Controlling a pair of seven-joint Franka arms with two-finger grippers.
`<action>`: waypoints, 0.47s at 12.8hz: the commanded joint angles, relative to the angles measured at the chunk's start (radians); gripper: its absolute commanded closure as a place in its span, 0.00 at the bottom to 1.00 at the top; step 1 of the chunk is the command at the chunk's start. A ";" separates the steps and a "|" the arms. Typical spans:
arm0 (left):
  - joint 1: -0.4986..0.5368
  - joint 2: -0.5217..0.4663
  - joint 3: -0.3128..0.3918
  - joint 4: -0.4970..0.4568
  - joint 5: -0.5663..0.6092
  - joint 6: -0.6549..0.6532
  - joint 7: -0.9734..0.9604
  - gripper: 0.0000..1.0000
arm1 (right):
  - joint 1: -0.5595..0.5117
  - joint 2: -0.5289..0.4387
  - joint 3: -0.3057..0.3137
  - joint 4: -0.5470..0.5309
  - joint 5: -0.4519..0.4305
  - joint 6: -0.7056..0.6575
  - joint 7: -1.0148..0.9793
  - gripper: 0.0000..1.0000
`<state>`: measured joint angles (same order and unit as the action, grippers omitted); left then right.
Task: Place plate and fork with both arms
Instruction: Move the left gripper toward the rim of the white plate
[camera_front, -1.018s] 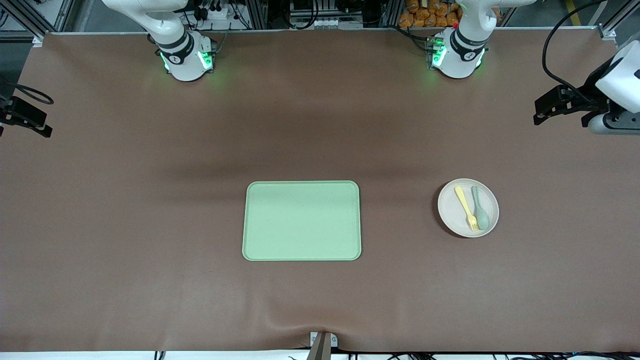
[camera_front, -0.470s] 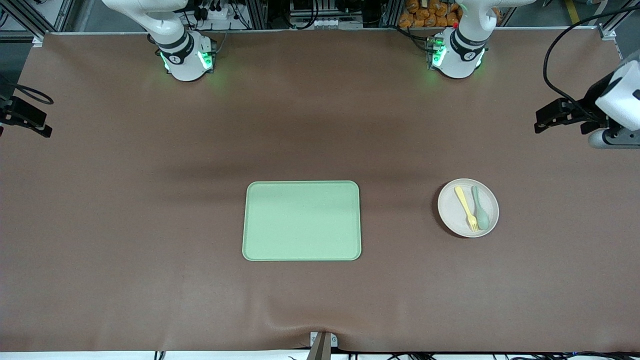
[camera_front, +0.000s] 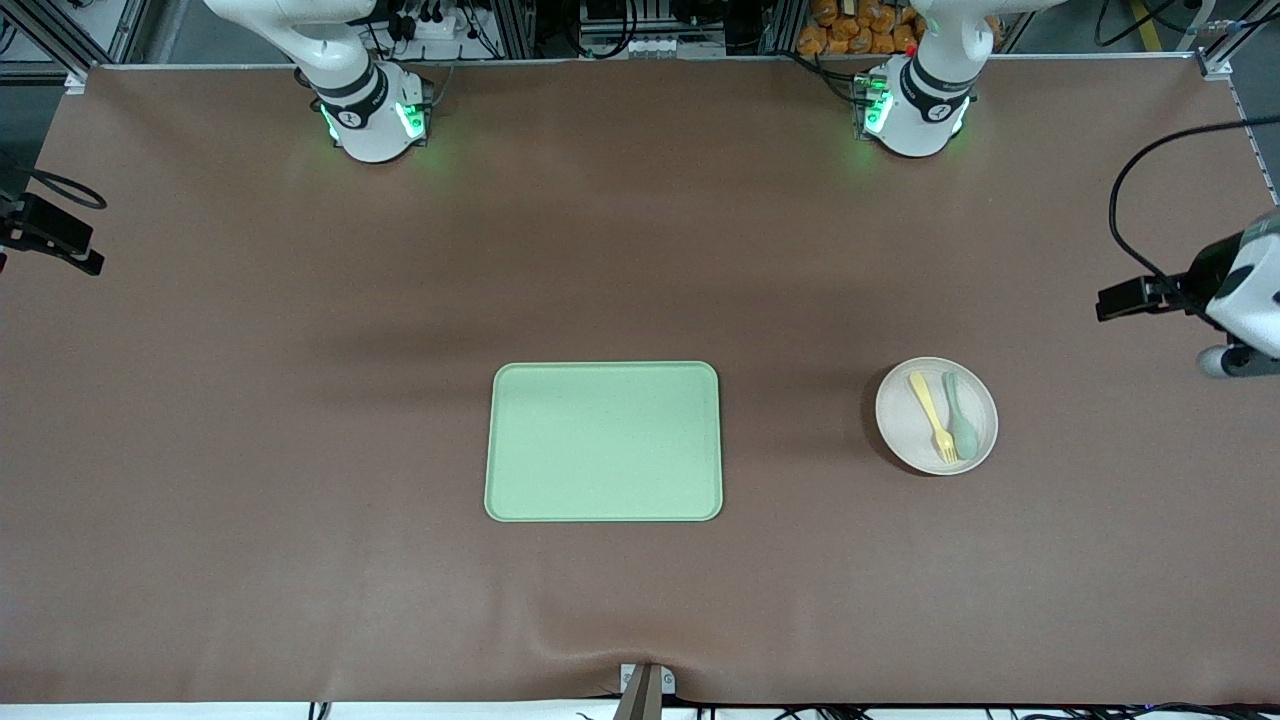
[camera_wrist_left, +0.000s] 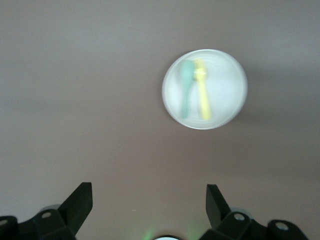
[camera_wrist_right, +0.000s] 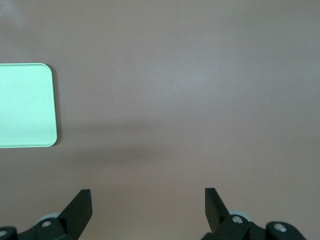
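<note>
Reaching for the plate (camera_front: 936, 415) is my step in hand, I judge, and doing it well means bringing my left gripper (camera_wrist_left: 149, 200) down over the rim rather than the middle, since the fork (camera_front: 933, 416) and a grey-green spoon (camera_front: 961, 417) lie side by side on the plate and could slide if I tip it. A level lift looks needed, then a carry to the green tray (camera_front: 604, 441), which sits mid-table, well apart from the plate, toward the right arm's end. The plate rests toward the left arm's end of the table, untouched. My left arm reaches out over the bare table at that end, its gripper up in the air and not over the plate; its wrist camera looks down on plate, fork and spoon, and its jaws are spread wide with nothing between them. My right gripper (camera_wrist_right: 148, 202) waits over bare table at its own end, jaws likewise parted and empty, with a tray corner showing in its wrist view.
</note>
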<state>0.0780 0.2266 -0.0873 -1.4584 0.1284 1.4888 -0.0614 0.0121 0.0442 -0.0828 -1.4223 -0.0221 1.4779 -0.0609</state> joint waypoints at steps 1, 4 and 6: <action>-0.006 0.057 -0.006 0.016 0.097 0.010 -0.006 0.00 | -0.024 0.010 0.015 0.020 0.013 -0.010 0.007 0.00; 0.026 0.082 -0.006 0.016 0.097 0.027 -0.005 0.00 | -0.024 0.010 0.015 0.020 0.013 -0.011 0.007 0.00; 0.071 0.137 -0.006 0.016 0.096 0.073 -0.005 0.00 | -0.024 0.010 0.015 0.020 0.014 -0.013 0.007 0.00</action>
<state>0.1059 0.3167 -0.0869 -1.4566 0.2069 1.5294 -0.0630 0.0121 0.0444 -0.0830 -1.4223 -0.0221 1.4779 -0.0609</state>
